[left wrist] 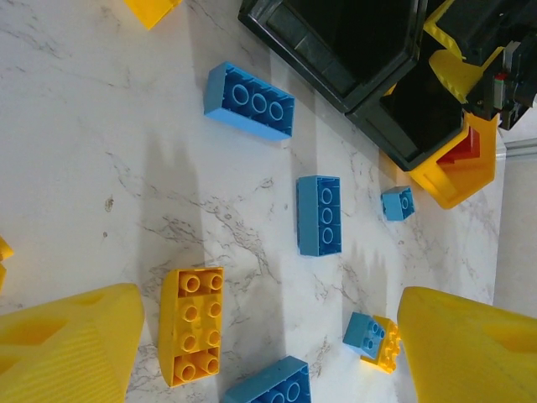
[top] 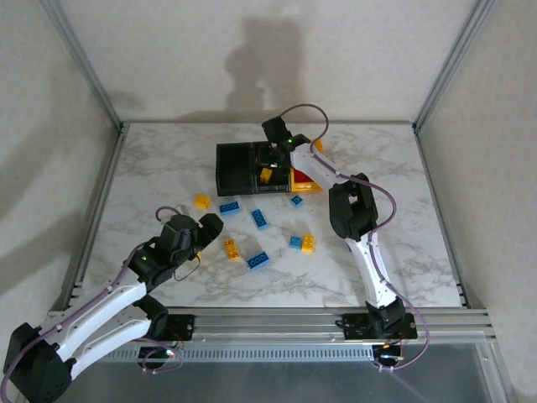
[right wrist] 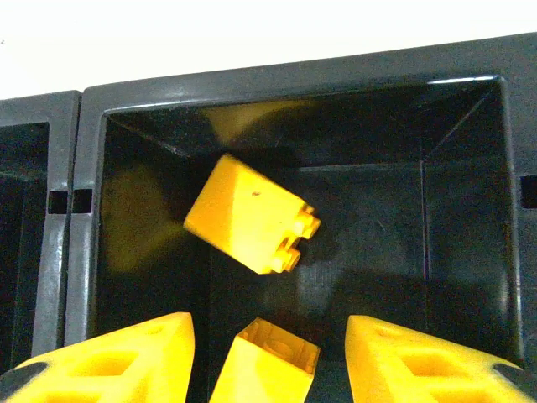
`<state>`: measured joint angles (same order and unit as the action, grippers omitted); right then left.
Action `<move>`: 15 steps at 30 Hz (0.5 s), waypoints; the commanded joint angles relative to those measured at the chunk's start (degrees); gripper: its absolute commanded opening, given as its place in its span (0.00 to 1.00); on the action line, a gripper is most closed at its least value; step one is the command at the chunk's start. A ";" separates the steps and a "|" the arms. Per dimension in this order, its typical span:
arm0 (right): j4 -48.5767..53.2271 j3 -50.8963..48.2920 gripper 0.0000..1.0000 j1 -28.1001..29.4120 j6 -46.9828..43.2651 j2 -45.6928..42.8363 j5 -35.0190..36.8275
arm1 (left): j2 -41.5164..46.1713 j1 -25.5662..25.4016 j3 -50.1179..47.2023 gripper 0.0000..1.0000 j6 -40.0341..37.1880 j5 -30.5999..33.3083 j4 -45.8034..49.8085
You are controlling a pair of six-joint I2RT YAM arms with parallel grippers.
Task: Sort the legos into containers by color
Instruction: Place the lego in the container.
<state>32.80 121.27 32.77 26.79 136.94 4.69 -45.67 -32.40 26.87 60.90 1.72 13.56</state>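
Observation:
My right gripper [right wrist: 270,363] hangs open over the middle black container [right wrist: 470,109]. A yellow lego [right wrist: 265,366] sits loose between its fingers, with a gap on each side. Another yellow lego [right wrist: 250,214] lies tilted further inside this bin. From above, the right gripper [top: 273,158] is over that bin [top: 270,186]. My left gripper [left wrist: 268,357] is open above the table with nothing in it. An oblong yellow lego [left wrist: 191,323] lies near its left finger [left wrist: 71,348]. Blue legos [left wrist: 249,101] [left wrist: 319,214] lie beyond it.
The left black container [top: 233,168] and the yellow-orange container [top: 307,186], with red inside, flank the middle one. Loose blue legos [top: 260,218] [top: 258,260] and yellow ones [top: 201,201] [top: 308,243] are scattered on the marble table [top: 151,168] in front of the bins.

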 commanded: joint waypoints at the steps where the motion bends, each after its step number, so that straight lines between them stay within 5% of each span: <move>1: 0.63 0.45 0.51 -0.15 0.52 -1.71 0.35 | 0.24 0.58 0.36 0.79 0.16 1.18 1.01; 15: -7.51 -22.12 0.51 3.67 -1.82 -24.37 -0.44 | -1.68 1.53 1.76 0.78 0.97 1.54 3.89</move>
<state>27.49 102.87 35.09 26.06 117.67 4.56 -47.57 -31.64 26.89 61.17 1.85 15.16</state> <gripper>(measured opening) 0.511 0.784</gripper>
